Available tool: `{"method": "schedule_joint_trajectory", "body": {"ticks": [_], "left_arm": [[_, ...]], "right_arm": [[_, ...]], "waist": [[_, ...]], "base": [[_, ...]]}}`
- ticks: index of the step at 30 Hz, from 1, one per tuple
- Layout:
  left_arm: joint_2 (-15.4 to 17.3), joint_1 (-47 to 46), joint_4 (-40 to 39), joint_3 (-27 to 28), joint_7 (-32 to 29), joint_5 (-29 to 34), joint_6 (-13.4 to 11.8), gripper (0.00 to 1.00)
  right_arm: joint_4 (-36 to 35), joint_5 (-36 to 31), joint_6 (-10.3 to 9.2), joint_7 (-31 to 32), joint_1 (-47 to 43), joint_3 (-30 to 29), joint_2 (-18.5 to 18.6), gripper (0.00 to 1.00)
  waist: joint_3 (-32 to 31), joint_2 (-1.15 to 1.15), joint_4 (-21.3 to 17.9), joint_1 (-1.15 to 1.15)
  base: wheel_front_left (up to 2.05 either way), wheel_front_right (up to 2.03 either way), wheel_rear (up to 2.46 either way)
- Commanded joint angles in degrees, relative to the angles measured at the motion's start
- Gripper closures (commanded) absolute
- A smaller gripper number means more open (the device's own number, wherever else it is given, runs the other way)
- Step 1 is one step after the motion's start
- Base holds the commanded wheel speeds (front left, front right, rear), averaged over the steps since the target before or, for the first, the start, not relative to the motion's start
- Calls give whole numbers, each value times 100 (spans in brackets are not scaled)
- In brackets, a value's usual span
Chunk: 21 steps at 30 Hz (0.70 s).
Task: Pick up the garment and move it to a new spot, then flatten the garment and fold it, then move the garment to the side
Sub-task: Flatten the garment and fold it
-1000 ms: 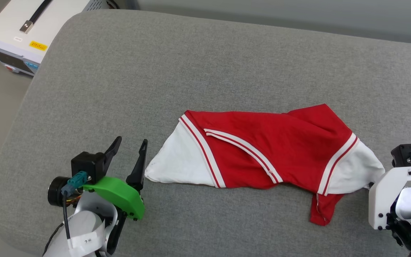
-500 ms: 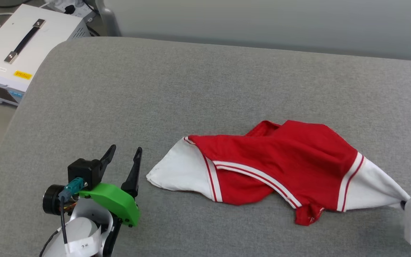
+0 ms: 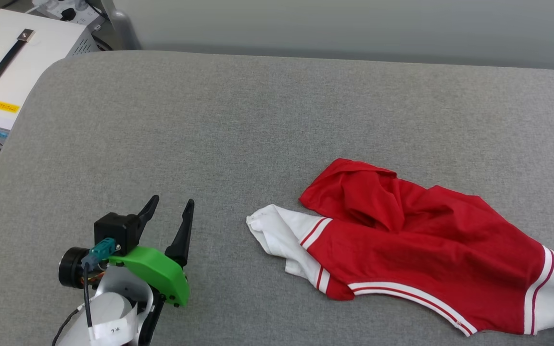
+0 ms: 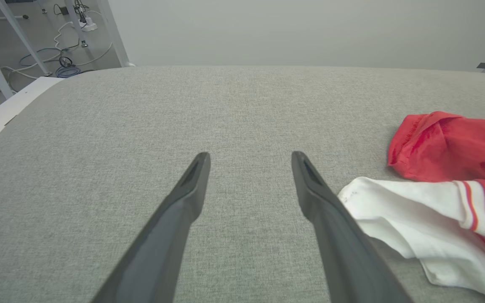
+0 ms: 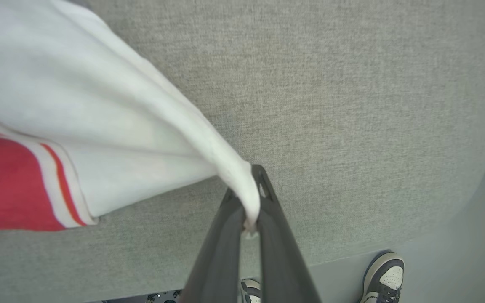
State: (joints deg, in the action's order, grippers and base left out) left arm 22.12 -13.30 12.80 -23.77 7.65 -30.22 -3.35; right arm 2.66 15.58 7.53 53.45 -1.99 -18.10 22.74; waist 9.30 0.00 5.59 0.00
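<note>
The garment [image 3: 416,250] is a red jersey with white sleeves and red-white striped trim, lying crumpled on the right half of the grey cushion [image 3: 258,125]. Its print is hidden. My right gripper [image 5: 249,191] is shut on the tip of one white sleeve [image 5: 99,126], which stretches away from the fingers toward the upper left of the right wrist view. My left gripper [image 3: 169,214] stands open at the lower left, holding nothing. The garment's other white sleeve [image 4: 406,219] lies just right of the left gripper's fingers [image 4: 318,198], apart from them.
A white equipment box [image 3: 3,81] with a black handle sits off the cushion's far-left corner. Cables and metal frame legs [image 4: 61,46] stand on the floor beyond. A person's shoes [image 5: 383,273] are on the floor past the cushion's edge near my right gripper.
The garment has been dragged to the right, bunching up as its left sleeve pulled away from my left gripper. The head camera has shifted. My left gripper stays open.
</note>
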Motion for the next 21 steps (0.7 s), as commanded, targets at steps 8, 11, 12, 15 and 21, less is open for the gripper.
{"method": "schedule_joint_trajectory", "body": {"ticks": [8,11,12,15,21], "left_arm": [[18,-74,53,-80,-49,20,-19,0],[8,-36,70,-107,-46,5,-23,0],[7,-27,71,-108,-42,0,-27,0],[-8,8,67,-109,-4,-26,-38,0],[-112,138,13,-88,166,-174,3,0]], "right_arm": [[595,-238,-4,-744,437,142,-130,0],[604,-227,-4,-1109,525,141,-144,0],[575,-234,-4,-1249,552,127,-143,0],[445,-190,-4,-1682,616,96,-220,0],[-123,53,-4,-2845,485,227,-515,0]], "waist": [[-46,0,21,0],[-170,0,-6,0],[-201,0,-19,0],[-325,0,-82,0],[-507,0,-227,0]], "base": [[0,0,0],[0,0,0],[0,0,0],[0,0,0],[0,0,0]]}}
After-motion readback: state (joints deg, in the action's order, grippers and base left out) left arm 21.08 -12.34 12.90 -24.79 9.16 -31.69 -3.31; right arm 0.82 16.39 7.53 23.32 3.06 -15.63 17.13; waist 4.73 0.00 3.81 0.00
